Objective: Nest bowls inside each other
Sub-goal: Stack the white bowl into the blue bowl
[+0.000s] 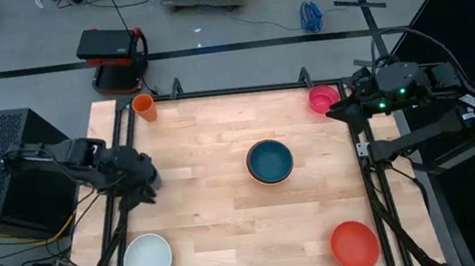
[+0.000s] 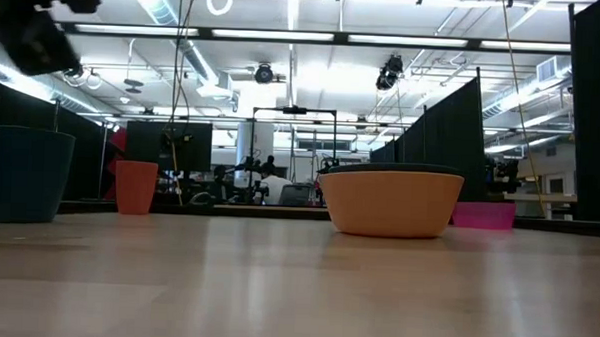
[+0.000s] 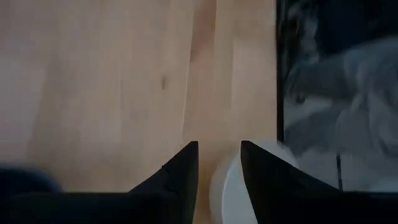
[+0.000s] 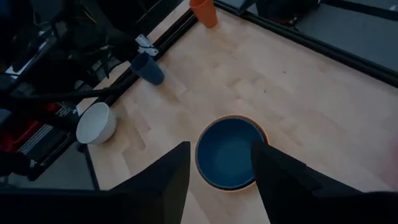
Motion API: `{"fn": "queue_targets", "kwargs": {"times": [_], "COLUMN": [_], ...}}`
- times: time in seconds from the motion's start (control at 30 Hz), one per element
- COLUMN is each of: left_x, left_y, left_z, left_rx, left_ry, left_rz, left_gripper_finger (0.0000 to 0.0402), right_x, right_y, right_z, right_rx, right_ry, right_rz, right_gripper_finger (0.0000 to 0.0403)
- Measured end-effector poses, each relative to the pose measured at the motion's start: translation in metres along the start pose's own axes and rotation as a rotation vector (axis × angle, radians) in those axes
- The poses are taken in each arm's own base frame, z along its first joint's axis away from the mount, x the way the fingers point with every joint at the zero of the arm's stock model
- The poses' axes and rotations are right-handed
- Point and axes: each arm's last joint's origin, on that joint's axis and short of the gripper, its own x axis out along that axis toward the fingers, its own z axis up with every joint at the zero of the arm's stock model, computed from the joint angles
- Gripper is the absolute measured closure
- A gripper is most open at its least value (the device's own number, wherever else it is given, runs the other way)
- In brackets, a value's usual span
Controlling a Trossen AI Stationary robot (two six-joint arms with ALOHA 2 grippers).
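Note:
A dark teal bowl [image 1: 269, 160] sits inside an orange bowl [image 2: 391, 204] at the table's middle. A white bowl [image 1: 148, 258] rests on its base at the near left corner, a red bowl [image 1: 355, 245] at the near right, and a pink bowl [image 1: 323, 98] at the far right. My left gripper [image 1: 146, 188] hangs open above the table's left edge with nothing between its fingers; its wrist view shows the white bowl [image 3: 227, 186] beyond them. My right gripper [image 1: 337, 112] is open and raised at the right edge beside the pink bowl, with the teal bowl [image 4: 227, 152] showing between its fingers.
An orange cup [image 1: 144, 107] stands at the far left corner. A dark blue cup [image 4: 148, 68] stands by the left edge, under my left arm in the high view. Black frame rails [image 1: 367, 190] border the table. Bare wood lies between the bowls.

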Motion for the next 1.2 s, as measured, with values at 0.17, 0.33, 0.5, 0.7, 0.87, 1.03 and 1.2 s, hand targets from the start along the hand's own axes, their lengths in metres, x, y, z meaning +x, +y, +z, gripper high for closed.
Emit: {"fn": "queue_targets", "kwargs": {"times": [0.17, 0.33, 0.5, 0.7, 0.87, 1.03, 1.2], "left_x": [0.000, 0.001, 0.011, 0.037, 0.050, 0.062, 0.074], "left_y": [0.000, -0.001, -0.003, -0.003, -0.012, -0.023, -0.034], "left_z": [-0.014, -0.024, -0.023, -0.022, -0.023, -0.027, -0.032], "left_rx": [0.014, 0.030, 0.046, 0.059, 0.084, 0.108, 0.130], "left_ry": [0.162, 0.287, 0.335, 0.363, 0.373, 0.385, 0.398], "left_rz": [-0.014, -0.021, 0.011, 0.021, -0.010, -0.042, -0.076], "left_gripper_finger": [0.0254, 0.0224, 0.0181, 0.0133, 0.0127, 0.0121, 0.0115], "right_x": [0.004, 0.007, 0.007, 0.007, 0.006, 0.005, 0.004], "right_y": [0.002, 0.003, 0.003, 0.003, 0.003, 0.002, 0.002], "right_z": [0.001, 0.002, 0.002, 0.002, 0.001, 0.001, 0.001], "right_rx": [0.010, 0.028, 0.038, 0.037, 0.037, 0.036, 0.036], "right_ry": [0.007, 0.009, 0.006, 0.005, 0.004, 0.003, 0.002], "right_rz": [-0.009, -0.014, -0.013, -0.014, -0.012, -0.011, -0.009], "right_gripper_finger": [0.0243, 0.0242, 0.0243, 0.0231, 0.0231, 0.0231, 0.0230]}}
